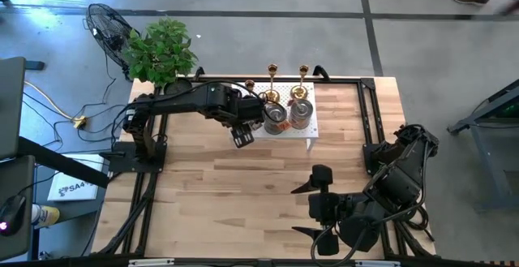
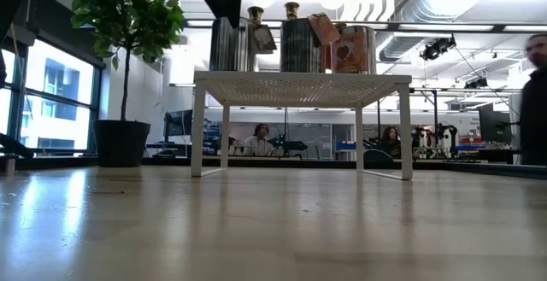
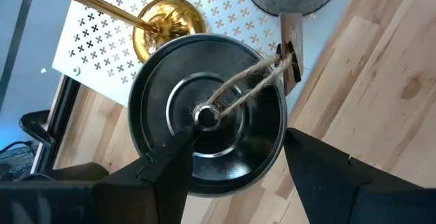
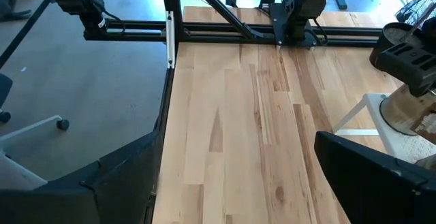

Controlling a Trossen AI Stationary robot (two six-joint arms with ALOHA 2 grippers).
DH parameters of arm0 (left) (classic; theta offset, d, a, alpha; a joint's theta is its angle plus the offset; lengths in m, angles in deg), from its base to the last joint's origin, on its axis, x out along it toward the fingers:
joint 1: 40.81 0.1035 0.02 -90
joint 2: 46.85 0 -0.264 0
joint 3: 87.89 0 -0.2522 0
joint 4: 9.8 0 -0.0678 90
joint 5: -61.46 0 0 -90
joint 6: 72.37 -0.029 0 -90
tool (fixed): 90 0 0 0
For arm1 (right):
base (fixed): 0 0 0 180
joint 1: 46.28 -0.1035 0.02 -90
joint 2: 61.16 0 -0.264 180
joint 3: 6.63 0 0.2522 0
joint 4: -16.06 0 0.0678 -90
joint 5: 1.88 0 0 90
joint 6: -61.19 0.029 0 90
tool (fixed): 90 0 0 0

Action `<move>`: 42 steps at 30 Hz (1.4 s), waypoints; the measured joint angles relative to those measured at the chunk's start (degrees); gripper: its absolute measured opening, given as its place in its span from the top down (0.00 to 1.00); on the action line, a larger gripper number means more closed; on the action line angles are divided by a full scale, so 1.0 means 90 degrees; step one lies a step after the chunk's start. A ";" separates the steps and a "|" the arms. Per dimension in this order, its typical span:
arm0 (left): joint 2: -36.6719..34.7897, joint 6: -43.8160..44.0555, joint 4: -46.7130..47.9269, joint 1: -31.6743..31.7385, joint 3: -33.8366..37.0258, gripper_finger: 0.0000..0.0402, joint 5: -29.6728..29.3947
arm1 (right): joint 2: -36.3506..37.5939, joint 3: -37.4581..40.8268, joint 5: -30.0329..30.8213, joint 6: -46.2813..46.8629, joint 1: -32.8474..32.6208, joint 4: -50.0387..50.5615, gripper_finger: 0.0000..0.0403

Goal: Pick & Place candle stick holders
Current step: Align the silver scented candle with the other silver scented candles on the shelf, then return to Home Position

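A white perforated stand (image 1: 315, 129) at the table's far middle carries the holders. Three silver-grey cylinders stand on its top (image 2: 226, 46) (image 2: 301, 46) (image 2: 350, 49), with gold sticks (image 1: 272, 84) (image 1: 302, 82) behind them. My left gripper (image 3: 238, 142) is open just above the leftmost cylinder (image 3: 208, 115), which has a twine loop and a tag. One finger (image 3: 174, 169) shows over its lid and the other (image 3: 320, 169) beside its rim; I cannot tell whether they touch it. A gold base (image 3: 170, 21) stands right beside it. My right gripper (image 1: 312, 206) is open and empty at the near right.
A potted plant (image 1: 162, 52) stands on the table's far left corner, and a fan beyond it. Black frame rails (image 1: 365, 113) run along the table's sides. Bare wood (image 1: 235, 194) lies between the stand and the near edge. A person (image 2: 534, 102) shows in the room behind.
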 joint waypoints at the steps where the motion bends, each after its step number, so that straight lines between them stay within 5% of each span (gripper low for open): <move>1: 0.0000 -0.0019 -0.0001 -0.0001 0.0000 0.45 -0.0040 | 0.0000 0.0000 -0.0002 0.0002 0.0000 0.0000 0.06; 34: 0.0002 -0.0494 -0.0029 -0.0012 0.0000 0.44 -0.0617 | 0.0000 0.0000 0.0036 -0.0017 0.0027 0.0013 0.06; 42: 0.0002 -0.0494 -0.0057 -0.0012 0.0000 0.29 -0.0617 | 0.0000 0.0000 0.0032 0.0002 0.0027 0.0022 0.06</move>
